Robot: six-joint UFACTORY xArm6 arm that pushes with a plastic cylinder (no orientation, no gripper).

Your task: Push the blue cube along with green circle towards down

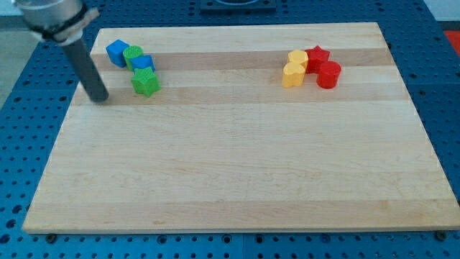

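A blue cube (116,52) lies near the board's top left corner. A green circle (132,55) touches its right side. A second blue block (143,65) sits just right and below the circle, and a green star-shaped block (145,83) lies right below that. My tip (101,99) rests on the board to the left of and below this cluster, about a block's width left of the green star and apart from all blocks. The dark rod slants up to the view's top left.
Two yellow blocks (294,68) and two red blocks (323,66) cluster at the board's top right. The wooden board (237,165) lies on a blue perforated table.
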